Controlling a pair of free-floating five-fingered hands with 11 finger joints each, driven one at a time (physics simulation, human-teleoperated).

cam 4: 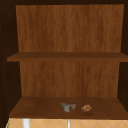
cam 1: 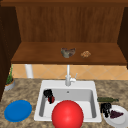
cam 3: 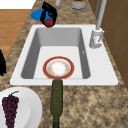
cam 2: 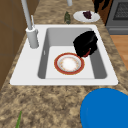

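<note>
- The left hand (cam 1: 48, 94) sits left of centre in the front view, above the left end of the sink (cam 1: 40, 105). Its fingers are curled round a small red apple (cam 1: 51, 99), which peeks out just below the hand.
- In the right side view the same hand (cam 3: 48, 11) is at the top of the frame, over the far rim of the sink, with the red apple (cam 3: 49, 23) hanging beneath the fingers.
- In the left side view the left hand (cam 2: 85, 43) shows as a dark mass right of centre above the basin, with a sliver of red at its lower edge.
- The right hand (cam 1: 105, 108) is at the lower right of the front view, at the left edge of a white plate (cam 1: 122, 120) that carries a bunch of dark grapes (cam 1: 116, 114). Whether its fingers are spread or closed I cannot tell.
- A red-rimmed plate (cam 2: 69, 63) lies flat on the sink floor, near the middle of the left side view; in the front view it is hidden behind a big red ball at bottom centre.
- A blue plate (cam 1: 18, 110) lies on the table at the lower left of the front view.
- A dark green bottle (cam 1: 107, 99) lies on its side on the table just right of the sink, above the white plate in the frame.
- The faucet (cam 1: 68, 77) stands behind the sink at centre frame.
- On the shelf (cam 1: 37, 53) above are a small grey bowl (cam 1: 68, 52) and, just to its right, a brownish lump (cam 1: 85, 54).
</note>
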